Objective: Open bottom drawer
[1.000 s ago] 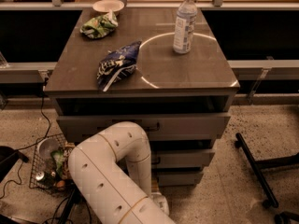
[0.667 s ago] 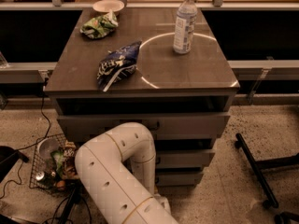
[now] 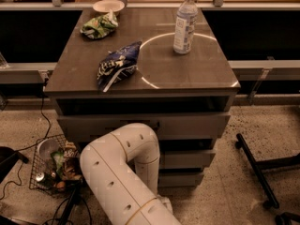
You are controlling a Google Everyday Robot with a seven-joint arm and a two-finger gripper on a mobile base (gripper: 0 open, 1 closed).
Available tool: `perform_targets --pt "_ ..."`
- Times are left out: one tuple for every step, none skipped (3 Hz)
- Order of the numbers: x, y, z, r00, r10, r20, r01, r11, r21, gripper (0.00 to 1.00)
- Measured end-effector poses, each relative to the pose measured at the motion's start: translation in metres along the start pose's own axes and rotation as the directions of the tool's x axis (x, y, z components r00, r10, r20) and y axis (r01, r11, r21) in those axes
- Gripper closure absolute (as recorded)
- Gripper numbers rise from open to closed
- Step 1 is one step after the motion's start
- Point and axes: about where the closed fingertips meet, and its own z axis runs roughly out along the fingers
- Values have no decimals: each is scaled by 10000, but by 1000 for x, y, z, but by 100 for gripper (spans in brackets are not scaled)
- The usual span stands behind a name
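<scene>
The cabinet has three grey-brown drawer fronts stacked under its top. The bottom drawer (image 3: 183, 178) is the lowest, shallowest strip, and it looks closed, set back from the one above. Its centre and handle are hidden behind my white arm (image 3: 123, 172). The arm rises from the bottom of the camera view, bends at the elbow in front of the top drawer (image 3: 192, 125), and drops down toward the lower drawers. My gripper is hidden behind the arm's own links, low in front of the middle drawer (image 3: 187, 159) and the bottom one.
On the cabinet top (image 3: 187, 74) stand a water bottle (image 3: 184, 23), a blue chip bag (image 3: 117, 64), a green bag (image 3: 97, 27) and a bowl (image 3: 108, 6). A wire basket of trash (image 3: 54, 168) sits on the floor at the left. A black chair base (image 3: 258, 170) lies at the right.
My arm's elbow has shifted a little to the right, closer in front of the drawers. The drawers and the things on the top have not moved.
</scene>
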Motion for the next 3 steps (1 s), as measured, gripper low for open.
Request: perform_targets --pt "0 -1 -2 10000 0 0 0 10000 0 78" --pt "0 -6 -13 10000 1 0 -1 10000 0 100" --pt "0 -6 -13 10000 1 0 -1 10000 0 100"
